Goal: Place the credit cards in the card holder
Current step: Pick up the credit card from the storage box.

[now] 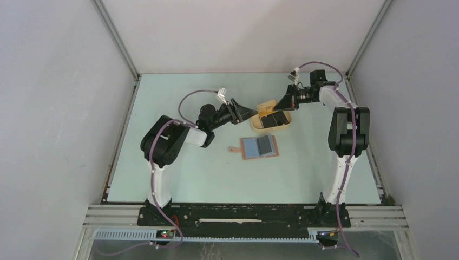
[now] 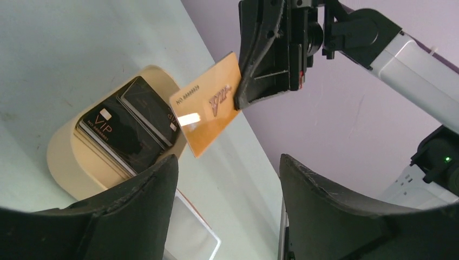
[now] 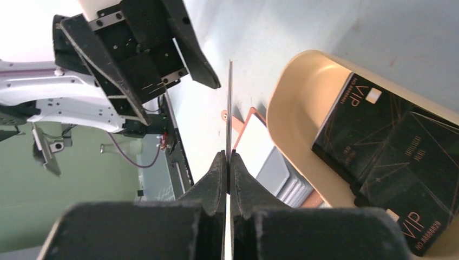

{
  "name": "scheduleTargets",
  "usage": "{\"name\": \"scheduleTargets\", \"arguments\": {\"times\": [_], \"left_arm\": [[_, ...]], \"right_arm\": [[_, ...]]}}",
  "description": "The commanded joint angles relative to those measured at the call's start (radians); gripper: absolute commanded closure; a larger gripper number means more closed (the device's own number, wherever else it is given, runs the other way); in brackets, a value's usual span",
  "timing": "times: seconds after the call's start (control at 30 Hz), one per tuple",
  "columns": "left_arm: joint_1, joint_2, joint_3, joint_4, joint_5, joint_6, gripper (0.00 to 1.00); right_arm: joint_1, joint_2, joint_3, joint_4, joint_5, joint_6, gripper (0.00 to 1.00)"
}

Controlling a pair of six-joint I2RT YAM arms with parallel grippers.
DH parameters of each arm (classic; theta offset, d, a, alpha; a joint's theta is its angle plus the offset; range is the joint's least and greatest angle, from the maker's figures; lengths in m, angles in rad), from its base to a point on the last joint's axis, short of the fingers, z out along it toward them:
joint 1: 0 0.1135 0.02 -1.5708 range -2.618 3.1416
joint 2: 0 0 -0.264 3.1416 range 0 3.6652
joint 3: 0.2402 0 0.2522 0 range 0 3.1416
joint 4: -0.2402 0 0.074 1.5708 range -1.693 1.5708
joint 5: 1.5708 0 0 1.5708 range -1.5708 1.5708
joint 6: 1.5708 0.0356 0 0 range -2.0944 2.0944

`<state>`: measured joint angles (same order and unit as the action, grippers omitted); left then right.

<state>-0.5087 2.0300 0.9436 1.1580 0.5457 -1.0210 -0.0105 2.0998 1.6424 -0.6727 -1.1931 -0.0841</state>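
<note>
Left arm (image 1: 168,141) elbow bent, forearm reaching forward-right. Left hand (image 1: 248,114) jaws wide apart, gripping nothing, pointed toward right hand (image 1: 275,108). Right arm (image 1: 346,127) upright, forearm angled back left. Right hand jaws pressed flat together, pinching orange card (image 2: 208,111) by one corner. Hands close, facing each other, not touching.

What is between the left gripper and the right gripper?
The orange card, pinched by the right gripper, points toward the open left gripper; the left wrist view shows it.
</note>
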Motion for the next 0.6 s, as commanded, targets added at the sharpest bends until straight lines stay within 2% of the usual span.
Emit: {"name": "scheduleTargets", "arguments": {"times": [0.0, 0.2, 0.57], "left_arm": [[0.001, 0.027, 0.092, -0.005, 0.004, -0.047, 0.27], [-0.009, 0.059, 0.124, 0.001, 0.013, -0.066, 0.3], [-0.037, 0.108, 0.209, -0.063, 0.01, -0.065, 0.46]], "right_arm": [[-0.008, -0.06, -0.007, -0.006, -0.108, -0.025, 1.0], [-0.009, -0.057, -0.01, -0.001, -0.12, -0.014, 1.0], [-0.001, -0.053, -0.012, 0.0, -0.104, -0.001, 1.0]]}}
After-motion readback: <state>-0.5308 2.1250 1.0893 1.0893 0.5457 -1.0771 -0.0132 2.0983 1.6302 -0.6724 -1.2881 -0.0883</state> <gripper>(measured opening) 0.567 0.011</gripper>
